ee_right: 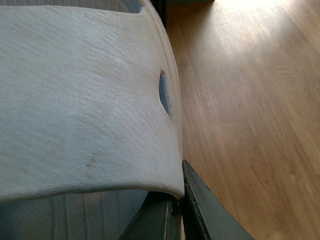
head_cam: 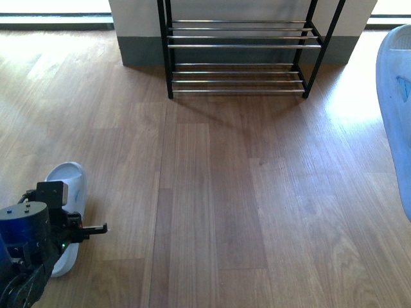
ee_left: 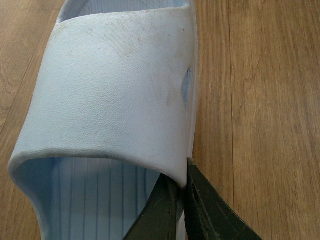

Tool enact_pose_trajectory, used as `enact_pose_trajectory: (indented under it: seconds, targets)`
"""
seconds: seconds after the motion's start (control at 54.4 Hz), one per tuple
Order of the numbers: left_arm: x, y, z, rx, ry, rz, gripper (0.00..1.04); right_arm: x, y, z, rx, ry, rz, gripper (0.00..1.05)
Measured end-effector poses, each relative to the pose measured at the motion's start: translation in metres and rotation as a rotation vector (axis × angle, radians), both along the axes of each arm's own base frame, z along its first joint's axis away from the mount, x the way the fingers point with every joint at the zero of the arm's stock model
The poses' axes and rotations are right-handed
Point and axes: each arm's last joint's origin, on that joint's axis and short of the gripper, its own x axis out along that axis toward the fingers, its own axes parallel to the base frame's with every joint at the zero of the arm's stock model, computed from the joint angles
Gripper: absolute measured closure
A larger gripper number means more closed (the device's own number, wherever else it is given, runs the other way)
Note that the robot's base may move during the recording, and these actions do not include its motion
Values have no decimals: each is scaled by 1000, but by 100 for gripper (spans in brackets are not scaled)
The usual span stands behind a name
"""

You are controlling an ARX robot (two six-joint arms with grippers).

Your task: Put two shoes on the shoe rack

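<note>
At the far left of the front view, the left arm [head_cam: 26,237], a dark blue and black jointed housing, is reaching low over the left slide [head_cam: 69,183], a pale blue moulded shoe with a rounded outline that is lying on the floor [head_cam: 212,192] beside it. In the left wrist view the left gripper [ee_left: 185,172] is pinching the side edge of this slide's broad strap, its two dark, flat, wedge-shaped fingers [ee_left: 210,210] pressing together with only the thin strap rim between them. The strap is showing a fine pebbled grain with faint brownish scuffs and a small oval vent near its edge, while the footbed under it is carrying narrow lengthwise ribs. The floor is running in long, smooth, warm brown wood planks. Further back, in the middle, the shoe rack [head_cam: 241,46] is standing against a white wall [head_cam: 138,19] with a grey base, its black metal uprights carrying tiers of thin chrome rods, all bare. At the right edge, the right slide [head_cam: 395,109] is hanging large and close to the camera, well apart from the rack. The right gripper [ee_right: 181,192] is clamping its strap rim the same way, the dark fingers [ee_right: 210,215] closing tightly on the grainy pale material beside another oval vent.
</note>
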Motion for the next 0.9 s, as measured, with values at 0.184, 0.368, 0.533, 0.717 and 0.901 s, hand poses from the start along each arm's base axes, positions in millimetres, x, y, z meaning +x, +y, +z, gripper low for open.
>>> enact_pose_trajectory:
  seconds: [0.184, 0.368, 0.533, 0.717, 0.901]
  targets:
    - [0, 0, 0, 0, 0, 0, 103, 0, 0, 0, 0, 0, 0, 103]
    - [0, 0, 0, 0, 0, 0, 103, 0, 0, 0, 0, 0, 0, 103]
    - [0, 0, 0, 0, 0, 0, 103, 0, 0, 0, 0, 0, 0, 103]
    - [0, 0, 0, 0, 0, 0, 103, 0, 0, 0, 0, 0, 0, 103]
    - [0, 0, 0, 0, 0, 0, 103, 0, 0, 0, 0, 0, 0, 103]
